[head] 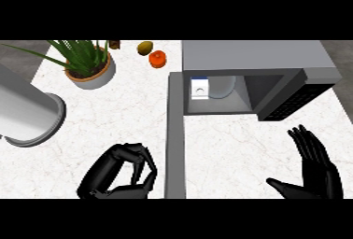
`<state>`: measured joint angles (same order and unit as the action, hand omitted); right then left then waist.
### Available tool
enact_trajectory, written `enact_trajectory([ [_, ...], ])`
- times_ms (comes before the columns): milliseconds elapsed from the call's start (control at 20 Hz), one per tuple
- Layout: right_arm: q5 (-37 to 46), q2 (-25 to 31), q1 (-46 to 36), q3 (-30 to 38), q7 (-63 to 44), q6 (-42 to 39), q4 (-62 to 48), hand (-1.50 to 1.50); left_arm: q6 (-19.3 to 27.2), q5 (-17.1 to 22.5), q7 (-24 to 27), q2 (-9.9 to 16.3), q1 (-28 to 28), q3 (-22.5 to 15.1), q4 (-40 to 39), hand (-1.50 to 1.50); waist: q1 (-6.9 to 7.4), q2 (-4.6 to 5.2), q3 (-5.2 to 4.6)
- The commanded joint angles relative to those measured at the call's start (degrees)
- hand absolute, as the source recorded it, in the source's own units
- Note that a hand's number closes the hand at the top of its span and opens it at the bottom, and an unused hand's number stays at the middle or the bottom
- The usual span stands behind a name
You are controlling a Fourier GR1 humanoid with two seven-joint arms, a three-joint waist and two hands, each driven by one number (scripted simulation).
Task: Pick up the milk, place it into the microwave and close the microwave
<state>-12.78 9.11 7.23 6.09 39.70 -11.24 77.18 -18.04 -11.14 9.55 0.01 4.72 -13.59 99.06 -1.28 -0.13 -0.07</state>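
Milk (199,87) stands inside the microwave (251,56); its door (176,140) hangs open; swing it shut with your curled, empty left hand (121,175); right hand (314,168) rests open, empty.

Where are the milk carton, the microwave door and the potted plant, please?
milk carton (199,87), head view, on its white front face.
microwave door (176,140), head view, on its grey upper edge.
potted plant (93,77), head view, on the pot's wall.

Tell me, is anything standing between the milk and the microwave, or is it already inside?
Nothing visible does. The milk already stands inside the microwave, at the left of its cavity. The door is open, and neither the left hand nor the right hand touches it.
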Motion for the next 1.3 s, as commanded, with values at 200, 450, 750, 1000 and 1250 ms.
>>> enact_trajectory([
  [200, -0.5, 4.7, 3.2, 2.7, -3.1, -1.0, 7.9, -1.50, 14.7, -6.1, 1.9, 0.0, -14.8, -13.8, -13.8, 1.50, -0.08, 0.17, 0.03],
  [450, -3.7, 5.0, 2.9, 4.1, -6.4, -1.8, 13.1, -1.50, 19.9, 0.2, -2.7, 0.0, -24.8, -21.4, -26.0, 1.50, -0.33, 0.28, 0.03],
  [750, -9.2, 9.6, 3.1, 6.0, -8.5, -8.8, 16.3, -1.50, 29.7, 11.5, -7.2, 0.0, -36.0, -30.7, -36.5, 1.50, -2.53, 0.66, 0.03],
  [1000, -10.3, 8.9, -0.2, 3.1, -13.2, -8.2, 20.8, -1.50, 31.0, 21.4, -8.3, 0.0, -43.3, -36.8, -40.6, -1.50, -5.30, 1.20, -0.08],
  [1250, -11.0, 9.7, -1.2, 1.0, -13.9, -10.8, 23.2, -1.50, 37.6, 27.6, -1.6, 0.0, -45.7, -36.0, -42.3, -1.50, -8.40, 2.05, -0.22],
])
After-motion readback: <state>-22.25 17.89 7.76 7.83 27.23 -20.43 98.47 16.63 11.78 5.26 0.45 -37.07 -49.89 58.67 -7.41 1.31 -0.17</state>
